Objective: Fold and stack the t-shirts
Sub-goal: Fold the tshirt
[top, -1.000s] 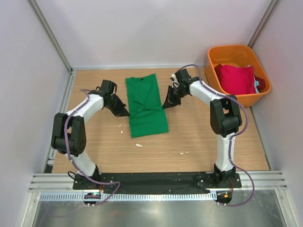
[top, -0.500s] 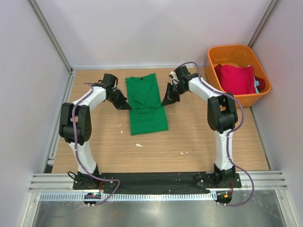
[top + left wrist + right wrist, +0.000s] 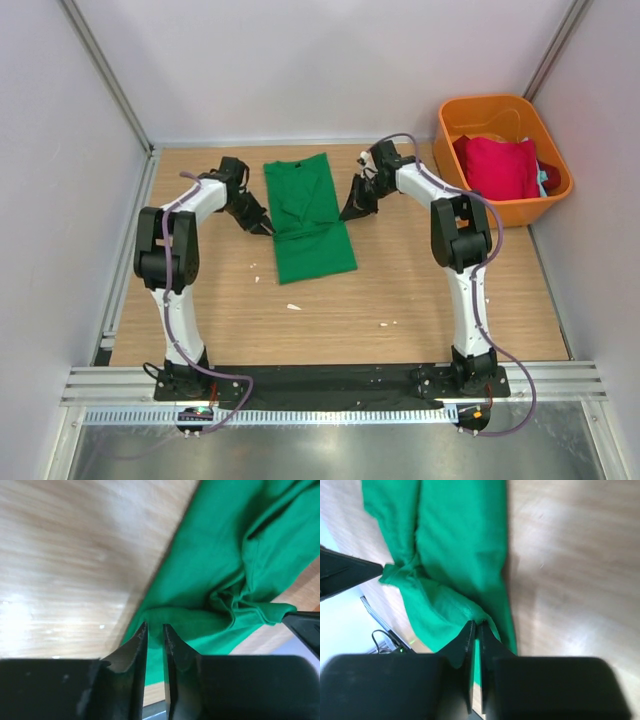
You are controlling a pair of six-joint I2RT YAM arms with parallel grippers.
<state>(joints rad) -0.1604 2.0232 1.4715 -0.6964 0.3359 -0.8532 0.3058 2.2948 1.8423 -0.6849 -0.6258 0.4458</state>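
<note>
one green t-shirt (image 3: 310, 225) is lying folded on the table (image 3: 430, 290), upper centre. the left hand (image 3: 262, 228) is gaping slightly at its edge; the right hand (image 3: 350, 213) – cannot tell. one orange bin (image 3: 520, 212), upper right, is holding one red t-shirt (image 3: 497, 165) and a teal scrap (image 3: 543, 180).

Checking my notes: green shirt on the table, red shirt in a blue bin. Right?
No. The top view shows the red shirt in an orange bin, not blue; the green shirt does lie on the table.

An orange plastic bin (image 3: 520, 211) stands at the far right corner of the wooden table (image 3: 420, 270). Small white scraps (image 3: 293, 307) lie on its near half. White walls (image 3: 300, 70) enclose it.
</note>
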